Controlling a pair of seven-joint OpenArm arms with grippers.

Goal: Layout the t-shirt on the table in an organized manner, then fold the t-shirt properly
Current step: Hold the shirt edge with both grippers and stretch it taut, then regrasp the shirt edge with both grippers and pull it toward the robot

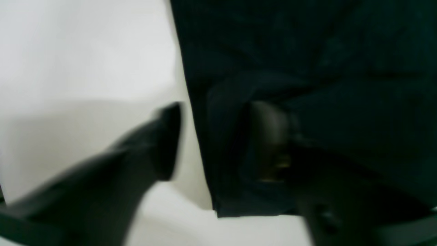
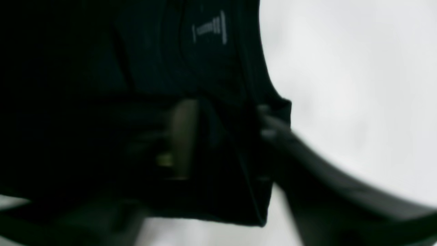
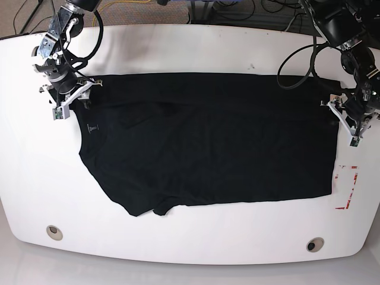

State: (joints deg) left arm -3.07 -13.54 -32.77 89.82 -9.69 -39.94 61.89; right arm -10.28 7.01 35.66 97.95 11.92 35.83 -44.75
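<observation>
One plain black soft cloth t-shirt [image 3: 208,139], spread flat across centre of one large white smooth counter [image 3: 178,50]; two round grommet holes [image 3: 54,232] at 7 and 5 o'clock; one red-marked rectangle [image 3: 349,187] at 4 o'clock; left end effector [image 1: 222,140] at 3 o'clock, fingers spread, straddling the hem; right end effector [image 2: 225,136] at 10 o'clock, fingers apart around the collar edge.

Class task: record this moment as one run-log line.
black cloth t-shirt: flat on white table | left gripper: open, hem corner | right gripper: open, collar corner
</observation>
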